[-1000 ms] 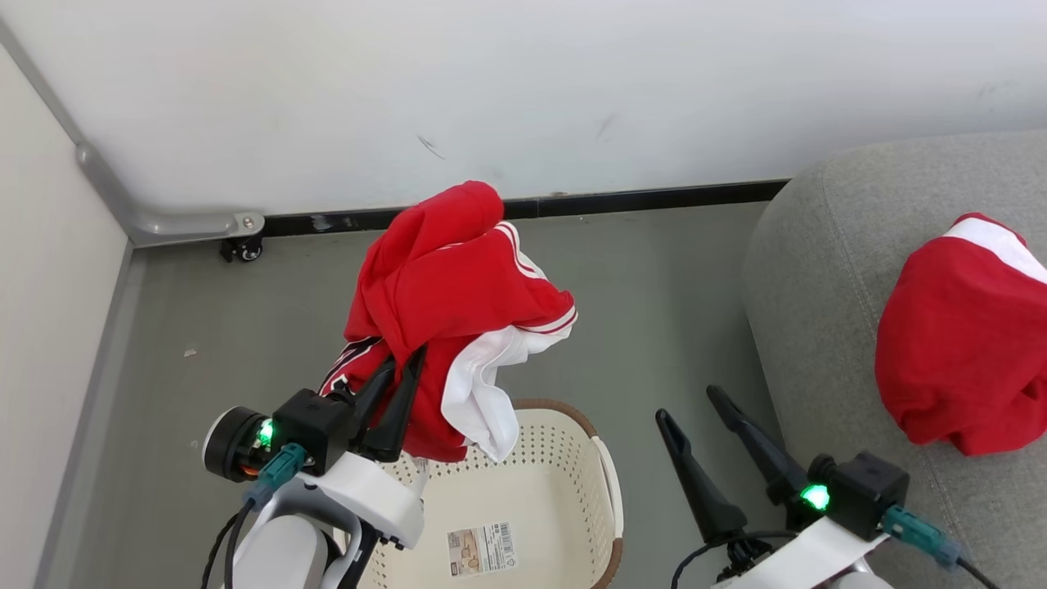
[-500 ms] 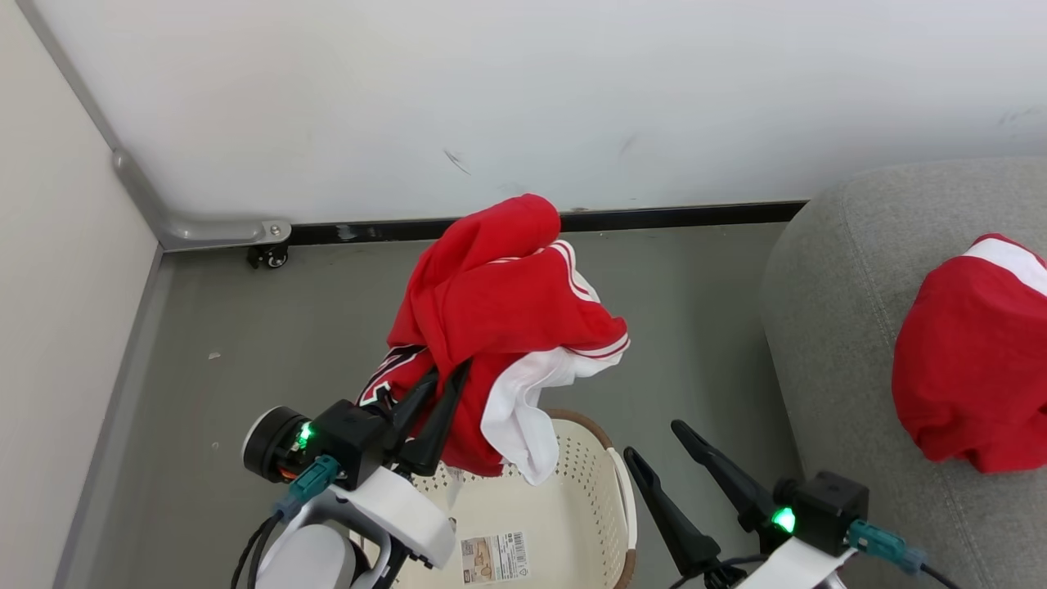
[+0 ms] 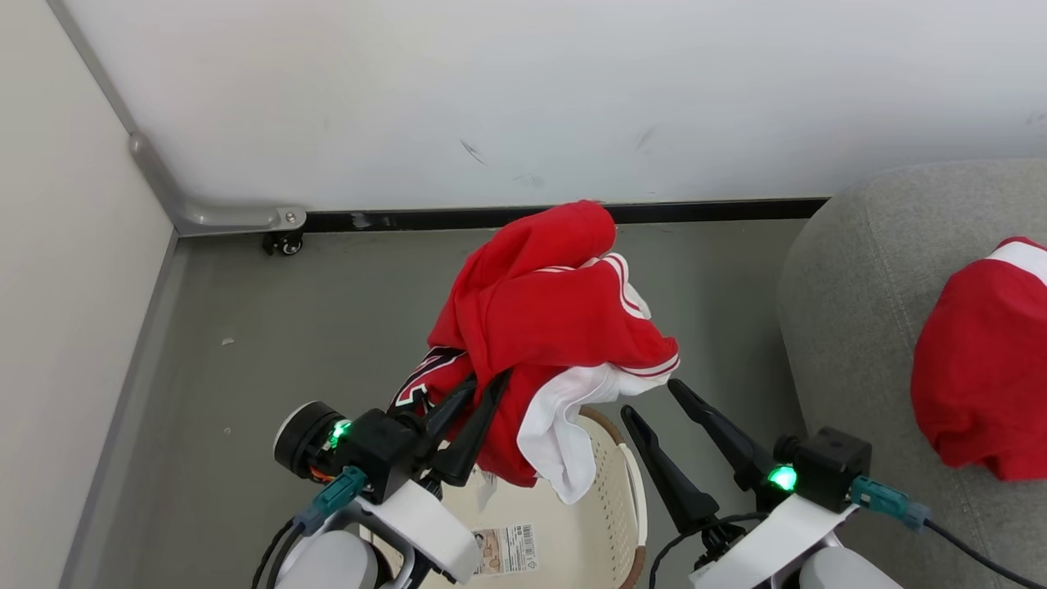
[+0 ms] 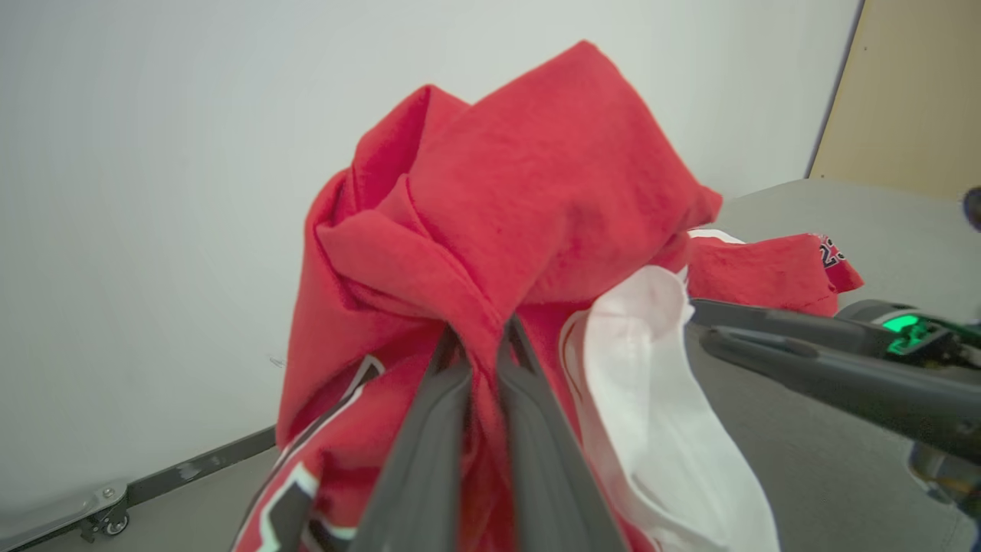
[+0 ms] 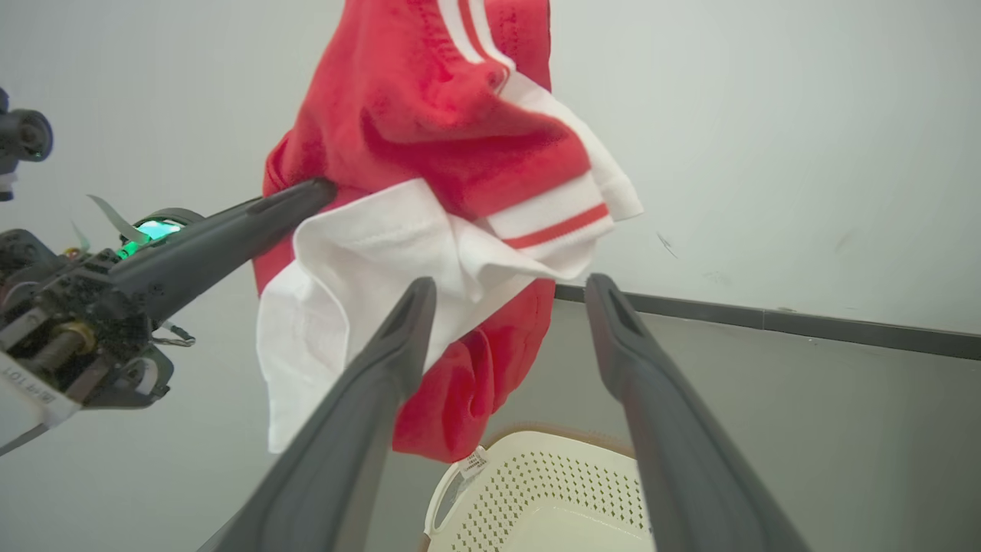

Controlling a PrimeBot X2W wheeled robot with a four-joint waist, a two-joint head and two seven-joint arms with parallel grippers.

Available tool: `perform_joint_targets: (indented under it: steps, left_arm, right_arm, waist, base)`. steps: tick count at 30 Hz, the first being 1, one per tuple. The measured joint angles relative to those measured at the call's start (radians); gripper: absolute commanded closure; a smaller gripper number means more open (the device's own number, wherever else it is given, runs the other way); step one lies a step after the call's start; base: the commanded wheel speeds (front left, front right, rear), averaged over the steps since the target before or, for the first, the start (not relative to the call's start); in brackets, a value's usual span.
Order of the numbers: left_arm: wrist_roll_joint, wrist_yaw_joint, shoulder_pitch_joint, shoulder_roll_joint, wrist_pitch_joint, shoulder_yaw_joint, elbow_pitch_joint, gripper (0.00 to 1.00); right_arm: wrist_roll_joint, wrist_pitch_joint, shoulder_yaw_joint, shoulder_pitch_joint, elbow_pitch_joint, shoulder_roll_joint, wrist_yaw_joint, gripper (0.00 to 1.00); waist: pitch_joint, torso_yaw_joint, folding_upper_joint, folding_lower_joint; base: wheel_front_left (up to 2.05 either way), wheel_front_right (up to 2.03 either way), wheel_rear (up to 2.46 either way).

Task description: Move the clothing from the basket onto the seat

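My left gripper [image 3: 478, 384] is shut on a red garment with white trim [image 3: 556, 327], held up above the cream perforated basket [image 3: 609, 523]. In the left wrist view the two fingers pinch a fold of this clothing [image 4: 521, 199]. My right gripper [image 3: 652, 397] stands open just right of the hanging cloth, its fingertips near the white hem; the right wrist view shows the garment [image 5: 452, 130] hanging just beyond the spread fingers. A second red garment [image 3: 981, 368] lies on the grey seat [image 3: 851, 278] at the right. The basket [image 5: 536, 491] sits below.
A white wall with a black skirting strip [image 3: 720, 211] runs behind. A caster wheel [image 3: 284, 243] and a metal bracket sit at the wall's foot on the left. Grey floor [image 3: 286, 343] lies around the basket. A paper label [image 3: 505, 550] lies on the basket's bottom.
The head view has shifted, so the scene sits further right. The held garment has drawn closer to my open right gripper and the seat. Both grippers keep their state.
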Motion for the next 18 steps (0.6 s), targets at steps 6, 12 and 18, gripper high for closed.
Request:
perform_joint_targets:
  steps: [6,12,18]
  left_arm:
    - [-0.011,0.000,0.000,0.006,0.000,-0.022,-0.026,1.00]
    - [-0.018,-0.001,0.000,0.015,0.000,-0.053,-0.038,1.00]
    - [-0.035,-0.001,0.000,0.024,0.000,-0.077,-0.042,1.00]
  right_arm:
    - [0.049,0.000,0.007,-0.016,0.013,0.001,0.000,0.00]
    - [0.113,0.000,0.047,-0.023,0.015,0.008,0.000,0.00]
    - [0.128,0.000,0.065,-0.069,0.011,0.008,0.000,0.00]
  waist:
    - [0.005,0.009,0.0000,0.0000]
    - [0.006,0.016,0.0000,0.0000]
    - [0.010,0.018,0.0000,0.0001]
  base:
    - [0.00,0.00,0.00]
    - [0.00,0.00,0.00]
    - [0.00,0.00,0.00]
